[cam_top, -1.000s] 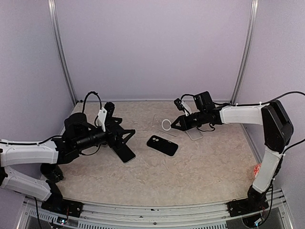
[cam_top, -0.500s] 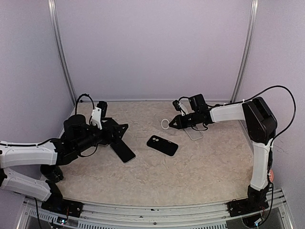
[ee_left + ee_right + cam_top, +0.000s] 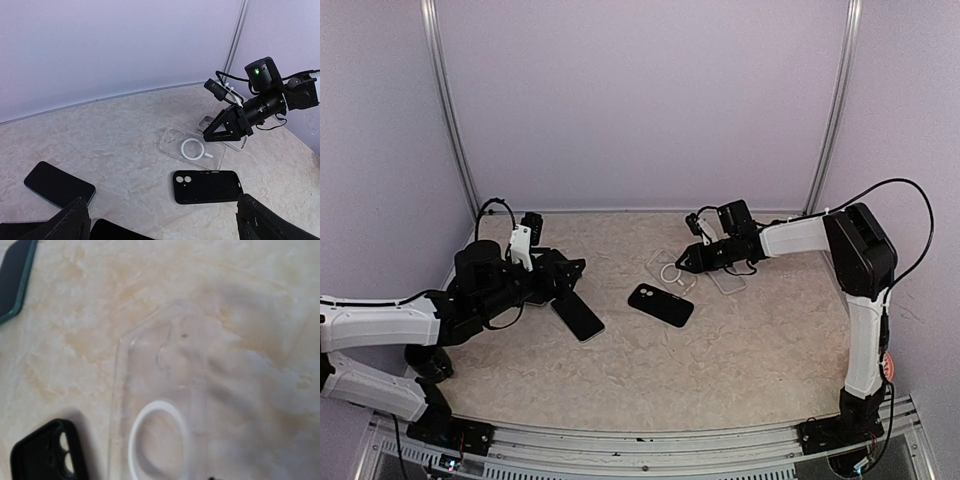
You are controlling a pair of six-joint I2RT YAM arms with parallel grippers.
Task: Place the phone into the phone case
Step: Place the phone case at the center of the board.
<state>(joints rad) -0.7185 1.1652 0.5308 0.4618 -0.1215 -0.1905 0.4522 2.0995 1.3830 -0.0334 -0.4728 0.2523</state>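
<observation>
Spotting the phone case point(image 3: 670, 270) lying flat on the worktop point(image 3: 720, 350), just behind the black slab point(image 3: 660, 304). Got the right tool point(image 3: 685, 262) sitting right at the case's edge, behind-right of the slab. Can't tell how wide it is, honestly. Left of the slab, seeing the teal-edged phone point(image 3: 578, 316) and the left tool point(image 3: 568, 282) spread wide.

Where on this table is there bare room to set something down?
Bare: the near strip between the arm bases and the black slab; also the far strip along the back wall, between left tool and right tool. Crowded: the middle, where the phone case, black slab and teal-edged phone lie close, the right tool at the case's edge.
</observation>
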